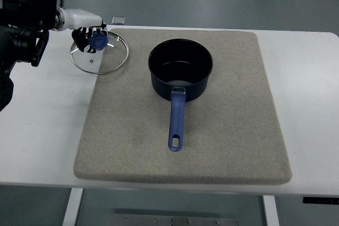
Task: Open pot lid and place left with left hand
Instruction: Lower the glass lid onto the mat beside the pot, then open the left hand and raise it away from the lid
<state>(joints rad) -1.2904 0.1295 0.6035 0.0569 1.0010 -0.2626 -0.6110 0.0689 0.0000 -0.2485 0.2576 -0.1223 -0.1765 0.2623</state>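
Glass lid [100, 56], off the open blue pot [180, 70], at the grey mat's [222, 141] left edge; left hand [87, 36] clamped on its blue knob [97, 42].

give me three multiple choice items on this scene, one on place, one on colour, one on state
1. Where is the glass lid?
A. left of the pot
B. on the pot
C. right of the pot

2. What colour is the pot handle?
A. red
B. blue
C. white

3. What is the pot like?
A. covered
B. tipped over
C. uncovered, upright

Answers: 1 A, the lid sits at the grey mat's left edge; 2 B, the handle is blue; 3 C, the dark inside shows while the left robot hand grips the lid knob.
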